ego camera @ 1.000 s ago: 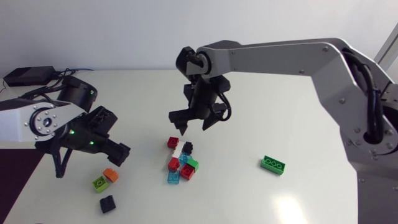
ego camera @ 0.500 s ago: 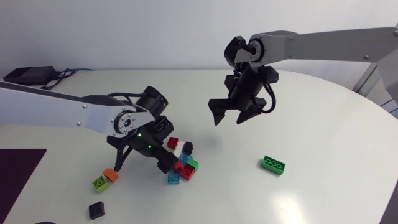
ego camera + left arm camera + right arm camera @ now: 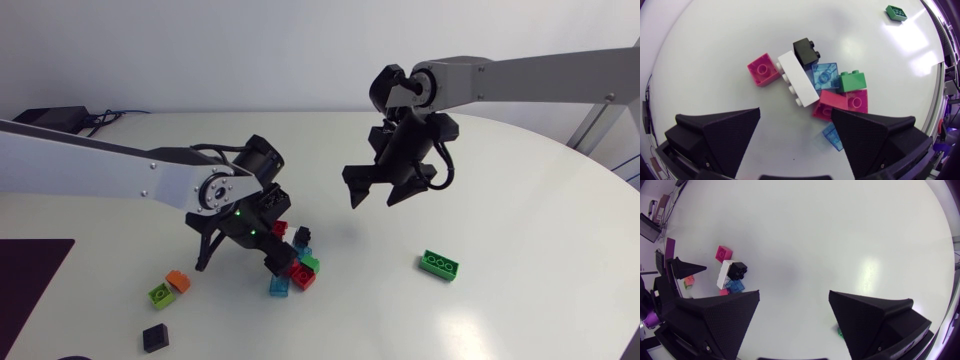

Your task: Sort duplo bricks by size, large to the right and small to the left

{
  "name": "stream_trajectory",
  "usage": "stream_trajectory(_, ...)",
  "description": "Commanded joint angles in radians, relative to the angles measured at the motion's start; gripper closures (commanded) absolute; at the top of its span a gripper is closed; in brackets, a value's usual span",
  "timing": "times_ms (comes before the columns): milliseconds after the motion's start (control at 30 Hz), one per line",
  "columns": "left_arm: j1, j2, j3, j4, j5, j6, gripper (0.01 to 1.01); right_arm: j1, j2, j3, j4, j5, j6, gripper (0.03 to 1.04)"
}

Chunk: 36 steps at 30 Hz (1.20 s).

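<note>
Left fingers (image 3: 720, 135) splayed, pitched down over the brick cluster (image 3: 797, 82) — right fingers (image 3: 715, 315) splayed too, held higher, well apart.

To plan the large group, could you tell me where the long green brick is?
In the head view, the long green brick lies alone, well to the right of the brick pile.

Brick cluster (image 3: 303, 272) centre; long brick (image 3: 439, 264) right; three loose bricks (image 3: 160, 295) left.
</note>
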Motion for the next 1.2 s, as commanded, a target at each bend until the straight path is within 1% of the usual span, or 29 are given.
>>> stream_trajectory(0, -0.018, 0.038, 0.034, -0.01, 0.003, -0.028, 0.043, -0.007, -0.02, -0.036, 0.006, -0.01, -0.013, 0.07)
stream_trajectory(67, -0.03, 0.042, 0.046, -0.016, 0.003, -0.036, 0.043, -0.007, -0.023, -0.043, 0.012, -0.01, -0.013, 0.07)
stream_trajectory(233, -0.033, -0.021, 0.054, -0.027, 0.026, -0.043, 0.043, -0.014, -0.026, -0.049, 0.014, -0.01, -0.014, 0.07)
stream_trajectory(433, -0.068, -0.001, 0.082, -0.052, 0.028, -0.043, 0.043, -0.014, -0.032, -0.068, 0.023, -0.016, -0.014, 0.07)
stream_trajectory(500, -0.082, 0.045, 0.094, -0.052, 0.026, -0.042, 0.043, -0.014, -0.032, -0.072, 0.024, -0.016, -0.014, 0.07)
stream_trajectory(600, -0.082, 0.133, 0.117, -0.052, 0.026, -0.04, 0.043, -0.016, -0.035, -0.079, 0.026, -0.016, -0.014, 0.07)
stream_trajectory(733, -0.081, 0.169, 0.108, -0.052, 0.026, -0.04, 0.043, -0.016, -0.044, -0.089, 0.026, -0.016, -0.014, 0.07)
stream_trajectory(933, -0.03, 0.127, 0.059, -0.052, 0.022, -0.036, 0.044, -0.02, -0.052, -0.105, 0.029, -0.016, -0.016, 0.07)
stream_trajectory(1167, 0.073, 0.031, -0.029, -0.05, 0.022, -0.008, 0.044, -0.02, -0.061, -0.137, 0.046, -0.019, -0.019, 0.07)
